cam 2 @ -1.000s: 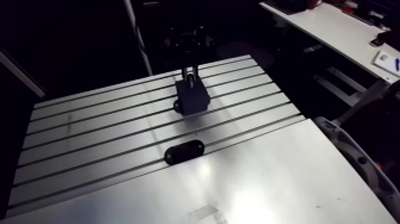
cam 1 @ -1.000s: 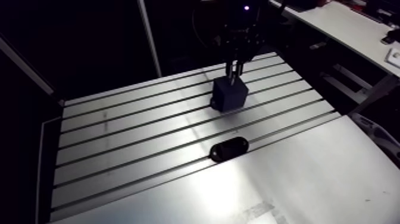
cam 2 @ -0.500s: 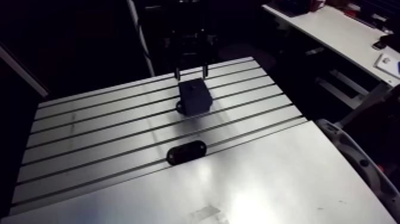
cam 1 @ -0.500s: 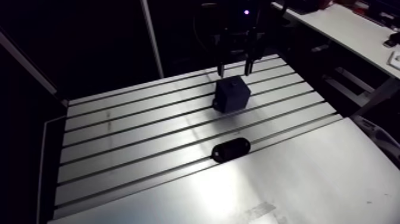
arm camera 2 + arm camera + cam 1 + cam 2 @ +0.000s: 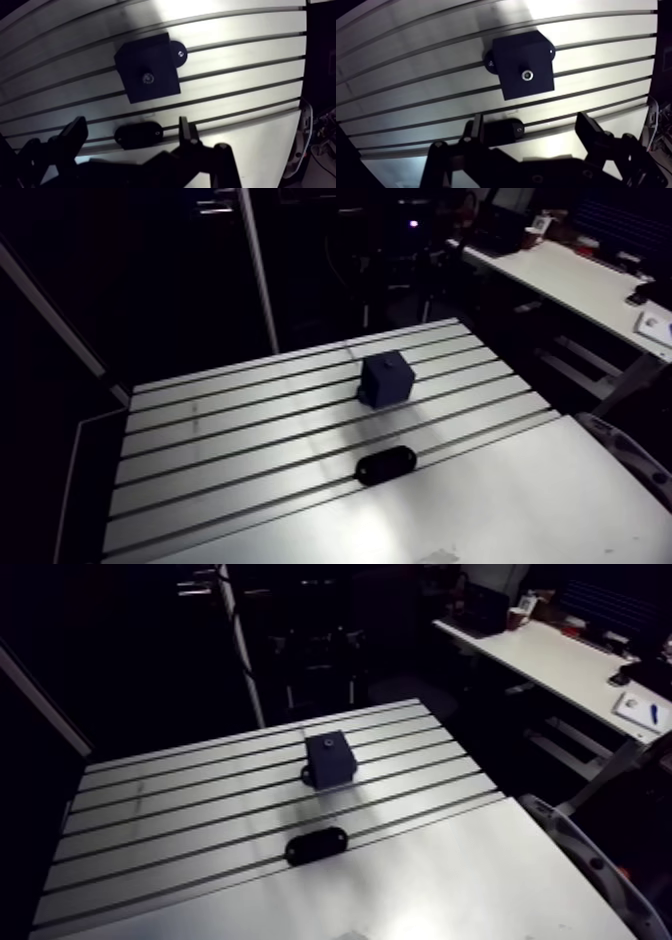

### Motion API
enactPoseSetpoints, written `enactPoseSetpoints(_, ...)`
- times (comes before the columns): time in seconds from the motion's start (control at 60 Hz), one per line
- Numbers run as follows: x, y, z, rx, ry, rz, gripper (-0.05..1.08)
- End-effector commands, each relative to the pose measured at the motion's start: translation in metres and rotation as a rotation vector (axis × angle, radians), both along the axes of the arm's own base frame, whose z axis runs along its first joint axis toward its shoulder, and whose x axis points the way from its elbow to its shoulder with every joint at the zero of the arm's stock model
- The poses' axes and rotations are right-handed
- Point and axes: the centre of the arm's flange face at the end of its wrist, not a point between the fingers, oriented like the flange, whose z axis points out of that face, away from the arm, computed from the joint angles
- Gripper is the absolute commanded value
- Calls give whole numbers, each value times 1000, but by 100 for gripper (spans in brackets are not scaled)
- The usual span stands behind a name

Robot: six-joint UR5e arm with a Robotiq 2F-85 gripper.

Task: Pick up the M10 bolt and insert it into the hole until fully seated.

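- Earlier the gripper (image 5: 530,125) stood right at the top of the dark block (image 5: 387,378), fingers (image 5: 588,131) close together. Just before now they had spread to either side of it.
- Now the fingers are lifted well clear of the block, spread wide, with nothing between them.
- The arm view has shifted as a whole since then. The block and the black oval plate (image 5: 385,465) lie on the same slots of the worktop (image 5: 230,450) as before.
- The block sits right of the middle, toward the worktop's far edge. A small foot sticks out at its base.
- The oval plate lies on the last slots, well apart from the block and closer to the near edge, where the smooth sheet begins.
- Only the wrist view shows the M10 bolt (image 5: 527,75) plainly. Its bright round head sits in the hole in the middle of the block's top face, with no shank visible.
- The arm view gives the bolt only as a faint dot, and the fingers are two thin pale strips there.
- In the wrist view the oval plate lies under the gripper, near the fingers.
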Motion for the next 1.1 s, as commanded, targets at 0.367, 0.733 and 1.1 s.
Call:
enactPoseSetpoints(0.367,62,-119,168,19,133,190,0)
enactPoseSetpoints(0.733,73,-125,211,5,196,190,1)
enactPoseSetpoints(1.1,97,-129,223,-1,181,194,1)
